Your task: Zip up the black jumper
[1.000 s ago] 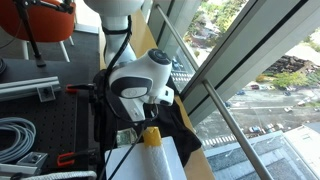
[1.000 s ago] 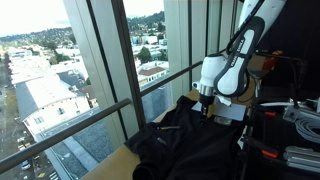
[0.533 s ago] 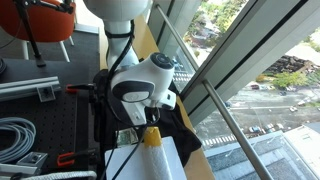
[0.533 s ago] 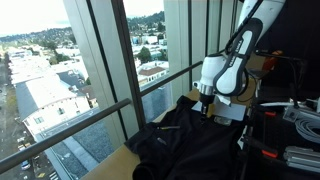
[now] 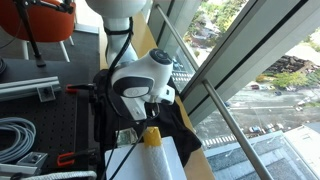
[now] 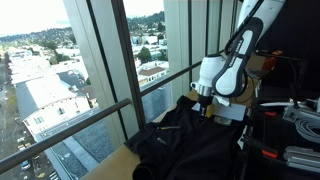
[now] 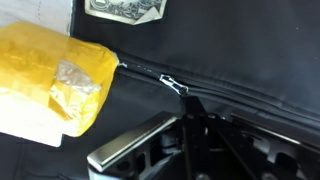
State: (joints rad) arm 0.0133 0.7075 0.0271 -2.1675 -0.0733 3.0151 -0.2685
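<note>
The black jumper (image 6: 190, 146) lies spread on the table by the window; it also shows in an exterior view (image 5: 180, 124) and fills the wrist view (image 7: 240, 45). Its zip line runs across the wrist view, with the silver zip pull (image 7: 176, 85) near the middle. My gripper (image 7: 187, 98) comes in from below with its jaws pressed together right at the pull. In both exterior views the gripper (image 5: 150, 108) (image 6: 203, 106) points down onto the jumper's end by the white sheet.
A yellow object (image 7: 58, 90) (image 5: 150, 135) lies on the jumper just beside the zip's end. A white sheet (image 5: 150, 160) lies under it. Window glass and a rail (image 6: 120, 105) border the table. Clamps and cables (image 5: 20, 135) lie on the bench side.
Almost nothing differs; the gripper stays down on the jumper at the zip, with only a slight shift.
</note>
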